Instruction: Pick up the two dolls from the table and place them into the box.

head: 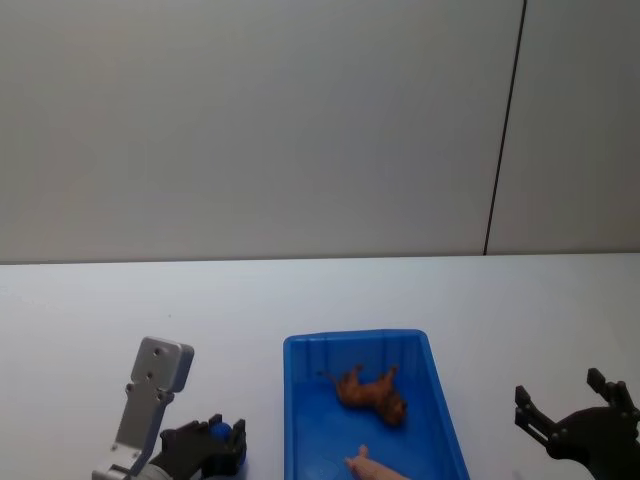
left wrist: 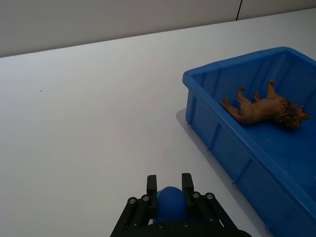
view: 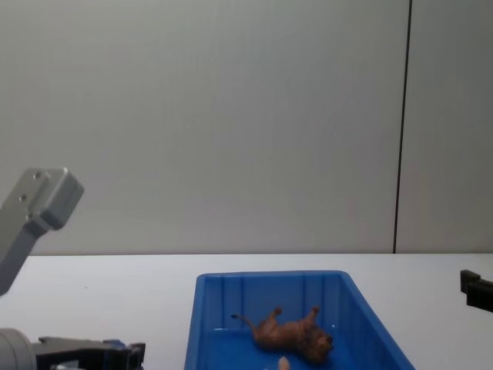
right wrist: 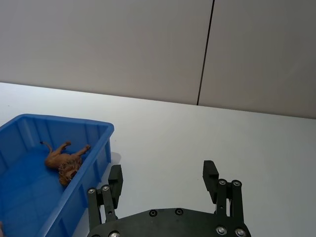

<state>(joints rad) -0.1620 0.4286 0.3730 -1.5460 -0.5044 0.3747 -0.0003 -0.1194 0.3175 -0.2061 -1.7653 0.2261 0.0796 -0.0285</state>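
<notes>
The brown lion [head: 373,392] and pink pig [head: 372,467] lie in the blue box [head: 300,400], but the task isn't done yet; the left end effector [left wrist: 169,190] is closing on a blue object beside the box on the counter [head: 100,310], the right end effector [right wrist: 163,180] released.

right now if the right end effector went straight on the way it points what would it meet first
Probably only bare table. The right end effector is open and the box sits off to one side of its line, though depth is unclear.
</notes>
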